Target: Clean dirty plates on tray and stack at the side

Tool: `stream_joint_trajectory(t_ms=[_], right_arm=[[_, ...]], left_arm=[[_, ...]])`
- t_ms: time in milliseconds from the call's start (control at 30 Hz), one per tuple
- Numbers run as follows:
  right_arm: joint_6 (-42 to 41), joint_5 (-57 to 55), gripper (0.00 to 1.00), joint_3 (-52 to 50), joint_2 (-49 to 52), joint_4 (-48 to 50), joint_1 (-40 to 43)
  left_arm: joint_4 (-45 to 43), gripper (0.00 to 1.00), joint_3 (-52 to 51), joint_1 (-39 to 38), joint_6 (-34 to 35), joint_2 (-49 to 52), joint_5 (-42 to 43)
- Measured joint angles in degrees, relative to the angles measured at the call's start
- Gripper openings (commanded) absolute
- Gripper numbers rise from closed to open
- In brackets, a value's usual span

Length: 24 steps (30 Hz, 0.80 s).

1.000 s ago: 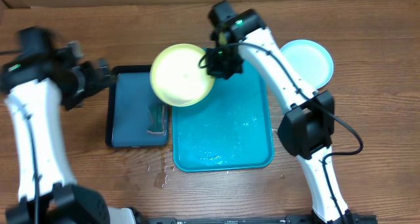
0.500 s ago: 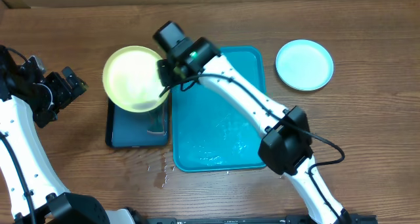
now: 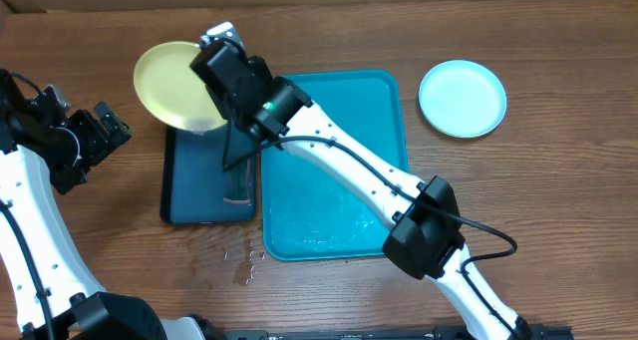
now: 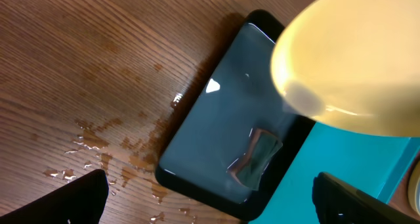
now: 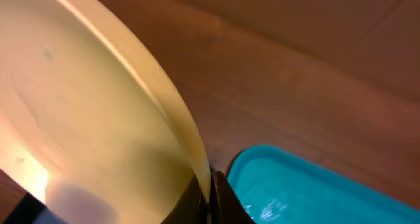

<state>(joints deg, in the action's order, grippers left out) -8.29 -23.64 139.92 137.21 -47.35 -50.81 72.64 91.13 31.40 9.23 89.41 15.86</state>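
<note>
the large bright teal rectangular plastic tray (image 3: 389,121) holds no plates, only a wet sheen. a round light blue plastic plate (image 3: 462,98) lies flat on the wooden table (image 3: 558,161), off the tray's far right corner. the right gripper (image 5: 211,201) is clamped on the rim of a round pale yellow plastic plate (image 3: 169,81), holding it tilted in the air beyond the tray's far left corner. this plate appears yet to be stacked with the blue one; no third plate shows. left of the teal tray sits a smaller dark navy tray (image 3: 194,200) holding a small brownish pad (image 4: 256,158). further left, the left gripper (image 3: 108,133) has its jaws wide apart, empty. water drops (image 3: 242,268) spot the table near the tray's near left corner. the way to the blue plate looks clear.
</note>
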Motion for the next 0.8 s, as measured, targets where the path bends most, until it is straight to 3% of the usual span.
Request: stream_joint_trajectory(t_ms=[567,800], right_arm=[[17.68,-12.72,0.04,15.28,0.0,0.66,-5.53],[22.97,-16.02,0.04,16.37,0.0,3.08,-8.22]], left_arm=[[0.0,1.0,0.0,0.0,0.0,0.0,0.0],[0.0,1.0,0.0,0.0,0.0,0.0,0.0]])
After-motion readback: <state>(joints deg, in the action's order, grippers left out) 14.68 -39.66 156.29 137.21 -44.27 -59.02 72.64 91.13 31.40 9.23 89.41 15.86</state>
